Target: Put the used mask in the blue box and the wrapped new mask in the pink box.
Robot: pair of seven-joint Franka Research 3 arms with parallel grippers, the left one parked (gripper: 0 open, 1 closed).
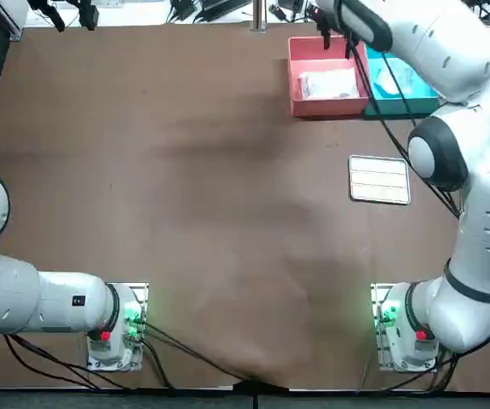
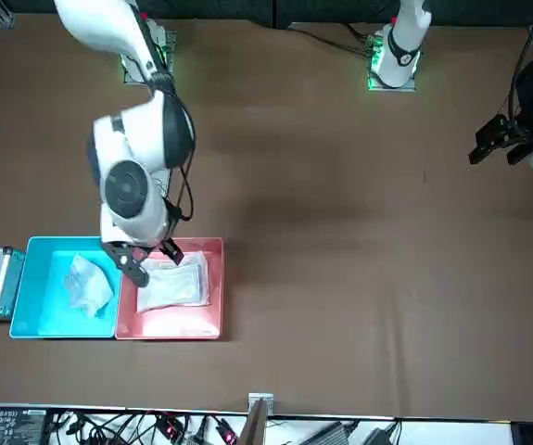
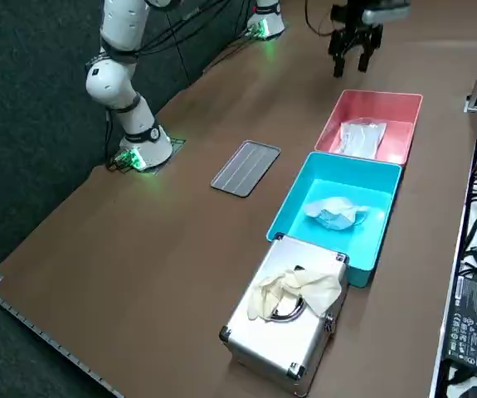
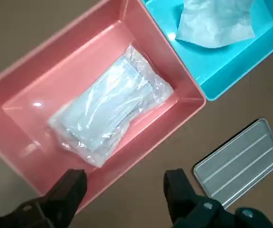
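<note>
**Top view.** The pink box [image 1: 296, 78] holds the wrapped new mask [image 1: 330, 83]. The blue box [image 1: 400, 106] stands touching it, partly under the right arm. A ridged metal plate [image 1: 379, 180] lies apart, nearer the arm bases.

**Front view.** The right gripper [image 2: 153, 260] hangs over the seam between the two boxes with nothing between its fingers. The used mask [image 2: 88, 283] lies crumpled in the blue box.

**Right side view.** An aluminium case [image 3: 284, 340] abuts the blue box, with pale gloves [image 3: 292, 290] on its lid.

**Right wrist view.** The fingers [image 4: 72, 185] are spread wide and empty. The wrapped mask lies flat on the pink floor.

**Assessment.** Both items are in their assigned boxes, so the sorting looks complete. What remains is to lift the arm clear without clipping a rim.

**Markings.** No brand or writing can be read on the wrapper, boxes or case.
</note>
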